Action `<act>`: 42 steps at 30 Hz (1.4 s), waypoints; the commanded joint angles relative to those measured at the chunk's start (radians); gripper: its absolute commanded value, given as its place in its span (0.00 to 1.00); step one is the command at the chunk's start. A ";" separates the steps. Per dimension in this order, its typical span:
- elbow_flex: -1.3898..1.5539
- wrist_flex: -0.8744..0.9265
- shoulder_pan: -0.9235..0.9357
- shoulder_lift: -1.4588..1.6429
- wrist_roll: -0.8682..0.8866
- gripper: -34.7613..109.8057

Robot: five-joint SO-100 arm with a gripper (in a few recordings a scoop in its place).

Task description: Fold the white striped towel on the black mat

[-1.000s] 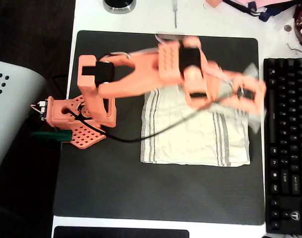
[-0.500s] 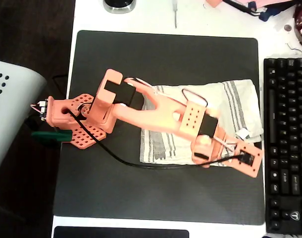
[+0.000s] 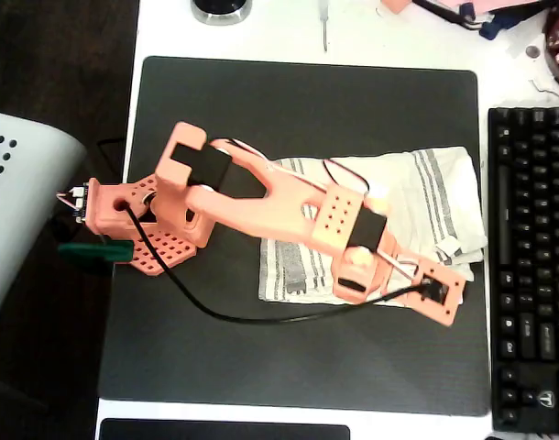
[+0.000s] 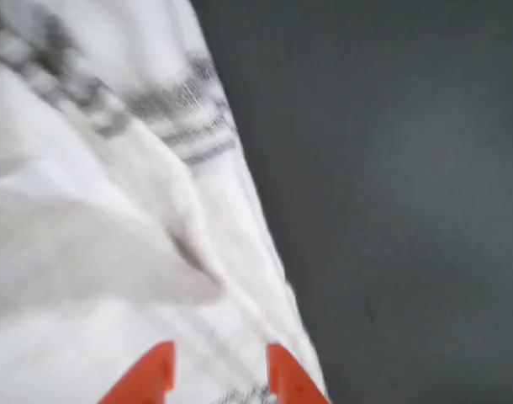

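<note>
The white striped towel (image 3: 426, 188) lies rumpled on the black mat (image 3: 289, 367), its grey stripes showing at the left and right ends and a small tag (image 3: 447, 247) near its right edge. My orange arm reaches from its base on the mat's left side across the towel. The gripper (image 3: 437, 291) hangs over the towel's front right edge. In the wrist view the towel (image 4: 97, 219) covers the left half and the mat (image 4: 399, 185) the right. The gripper (image 4: 219, 379) is open, its two orange fingertips (image 4: 160, 370) apart over the cloth's edge.
A black keyboard (image 3: 531, 266) borders the mat on the right. A round metal object (image 3: 220, 9) and a thin tool (image 3: 323, 23) lie beyond the mat's far edge. The arm's black cable (image 3: 224, 312) loops over the front of the mat. A grey perforated object (image 3: 23, 202) stands at left.
The arm swung from the towel's far right corner down to its front right edge, then drew slightly left. The towel's right side went from flat to rumpled and now reaches farther right.
</note>
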 commanded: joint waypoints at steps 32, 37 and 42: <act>-0.049 -0.098 -0.138 -0.152 0.003 0.24; -0.046 -0.021 -0.135 -0.064 0.038 0.24; -0.051 0.071 -0.115 0.040 0.058 0.24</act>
